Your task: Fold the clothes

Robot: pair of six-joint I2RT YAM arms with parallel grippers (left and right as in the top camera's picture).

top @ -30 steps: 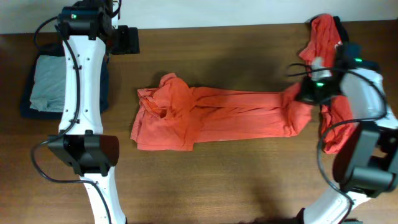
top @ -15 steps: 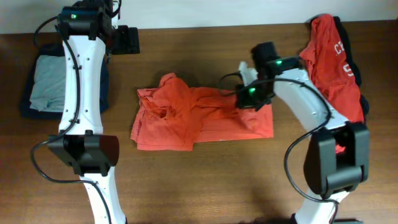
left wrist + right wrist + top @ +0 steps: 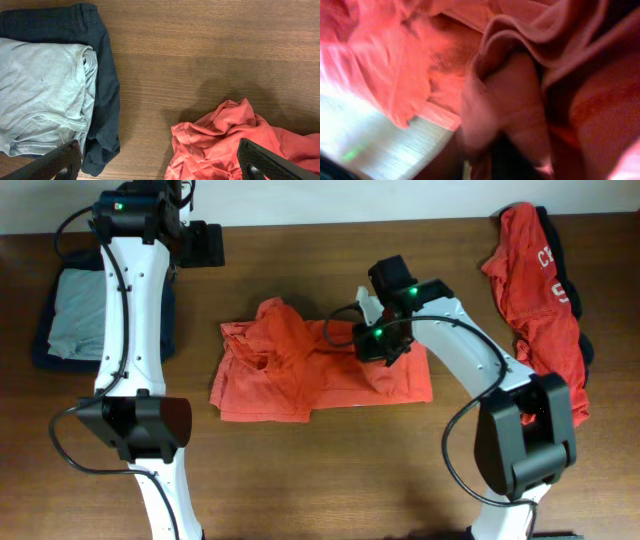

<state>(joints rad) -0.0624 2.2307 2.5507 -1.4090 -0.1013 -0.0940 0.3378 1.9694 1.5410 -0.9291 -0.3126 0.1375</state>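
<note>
Since a second ago, when the red-orange cotton T-shirt (image 3: 300, 370) lay stretched long across the brown wooden table (image 3: 320, 480) with its right end out near the right edge, your right gripper (image 3: 385, 340) has swept leftward and carried that end over the body. The shirt now lies much shorter in the middle of the table, its right part doubled over. Only blurred red cloth fills the right wrist view, so you cannot tell whether those fingers are clamped on the fabric or letting it go. Your left gripper (image 3: 162, 162) hovers at the far left with its fingers spread wide and empty, near the folded pale grey-blue garment (image 3: 45, 95) lying on the dark navy one (image 3: 105, 100). Take it that one crosswise fold is probably laid, but the shirt's left part is bunched and wrinkled, so expect smoothing before it counts as folded. Another red-orange shirt with white lettering (image 3: 530, 290) waits crumpled at the far right.
</note>
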